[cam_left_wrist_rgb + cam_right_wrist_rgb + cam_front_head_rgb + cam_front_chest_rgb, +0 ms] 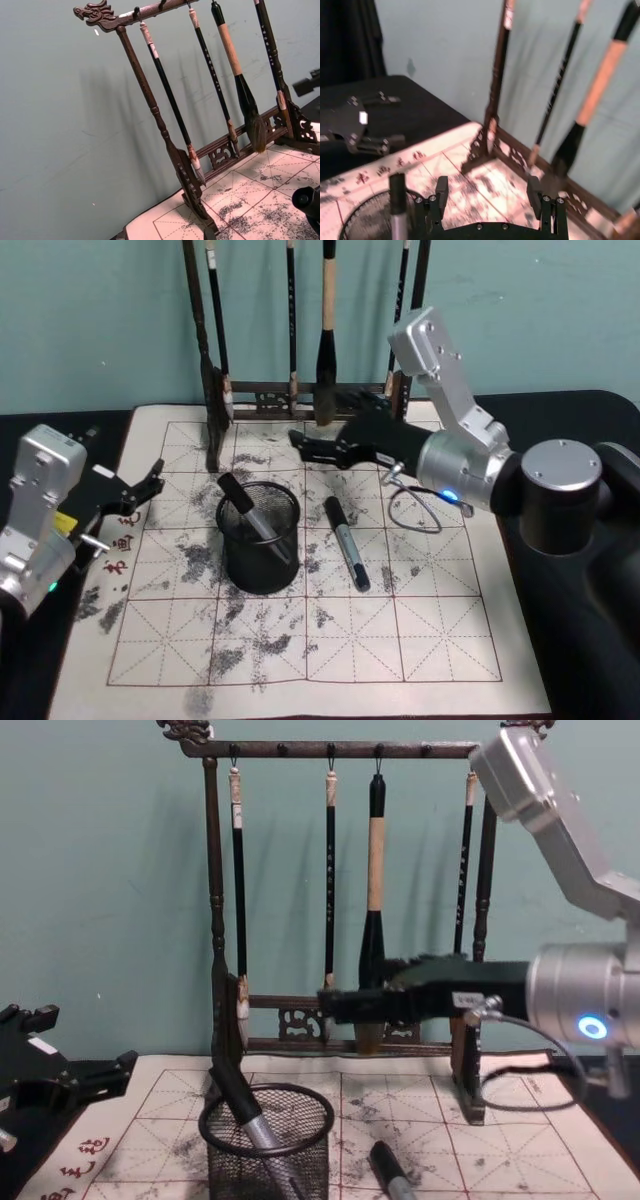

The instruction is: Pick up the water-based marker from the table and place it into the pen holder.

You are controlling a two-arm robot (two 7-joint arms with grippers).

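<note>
The marker lies flat on the mat at the centre of the head view. It is just right of the holder and not touching it, with its length running from upper left to lower right. Another marker leans inside the holder, its cap above the rim.

The right gripper hovers in the upper middle of the frame, in front of the rack. Its fingers are spread wide and hold nothing. The left gripper sits at the left edge of the mat, also spread and empty, apparently idle.

The step in hand appears to be the reach for the marker. To do it well, the right gripper should come toward the lower part of the frame. It should turn so its fingers straddle the barrel crosswise near the middle, then drop straight down. Its descent should stay clear of the holder's rim, and it should close only once both fingers sit low beside the barrel.
</note>
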